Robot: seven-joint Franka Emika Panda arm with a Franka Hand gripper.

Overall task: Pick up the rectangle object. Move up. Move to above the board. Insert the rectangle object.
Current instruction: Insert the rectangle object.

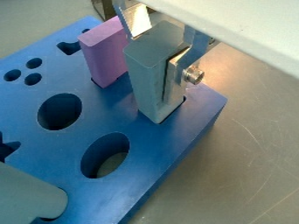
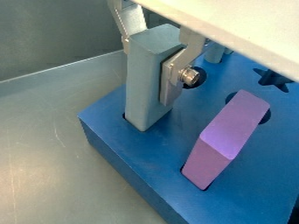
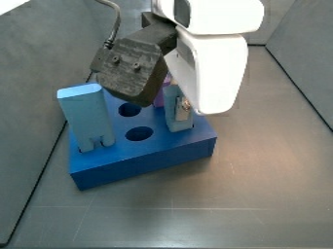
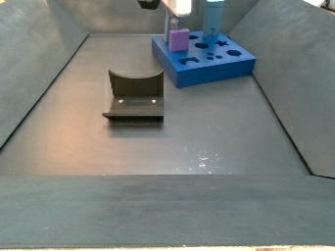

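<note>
Plainly, the tool (image 1: 163, 54) is clamped on the rectangle object (image 1: 156, 83), its silver fingers (image 1: 181, 68) pressing the bar's upper part from two sides in both wrist views. The pale grey-blue bar (image 2: 146, 83) stands upright with its lower end sunk into a hole near the corner of the board (image 2: 140, 166). A pink block (image 1: 104, 54) stands in another hole just beside the bar, leaning a little in a wrist view (image 2: 226, 140). In a side view the board (image 3: 143, 156) rests on the grey worktop (image 3: 247, 195), with a wider light-blue block (image 3: 85, 112) standing at its far corner. In a side view the fixture (image 4: 135, 95) sits a little apart from the board (image 4: 210, 64).
</note>
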